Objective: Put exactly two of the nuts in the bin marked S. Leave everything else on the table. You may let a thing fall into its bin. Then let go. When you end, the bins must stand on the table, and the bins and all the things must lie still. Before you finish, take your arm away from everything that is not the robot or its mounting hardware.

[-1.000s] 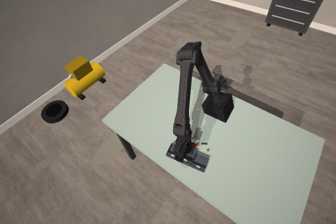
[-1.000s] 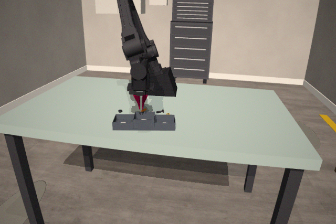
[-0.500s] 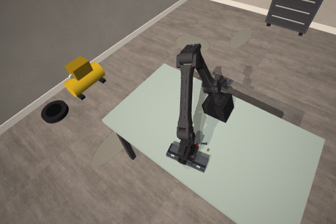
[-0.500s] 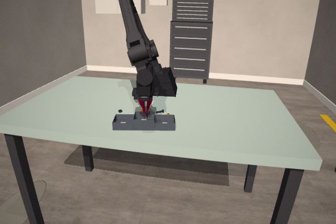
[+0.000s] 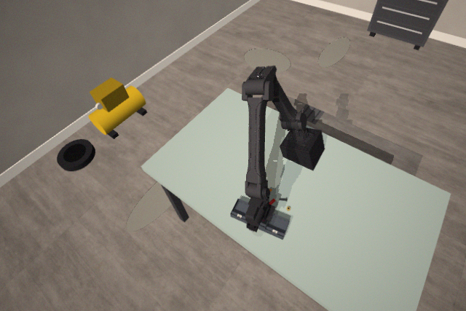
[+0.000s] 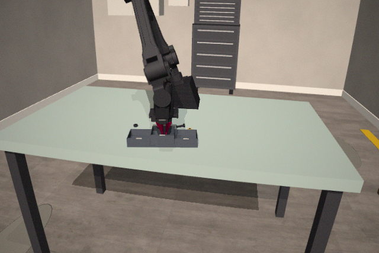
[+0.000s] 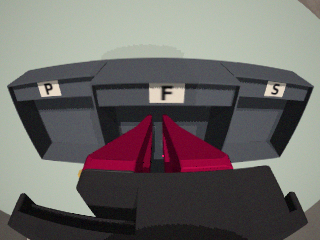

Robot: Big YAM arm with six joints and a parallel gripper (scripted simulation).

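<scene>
My gripper [image 6: 163, 134] [image 7: 157, 121] is shut with a narrow gap and nothing visible in it. Its red fingertips point down into the middle bin F [image 6: 161, 143] [image 7: 117, 95]. Bin S [image 5: 240, 207] [image 6: 138, 144] [image 7: 252, 91] stands at one end of the joined row; no nut shows in the visible part of its inside. One dark-looking nut [image 6: 135, 125] lies on the table behind bin S. A yellow nut [image 5: 288, 207] [image 6: 189, 128] lies on the table behind bin P [image 5: 280, 220] [image 6: 186, 144] [image 7: 65, 122]. The arm hides part of the row in the top view.
A dark bolt [image 5: 282, 199] [image 6: 180, 125] lies on the table behind the bins. A red thing [image 5: 271, 201] and an orange thing [image 5: 270, 190] lie near it, partly hidden by the arm. The black arm base [image 5: 303, 149] [image 6: 187, 93] stands farther back.
</scene>
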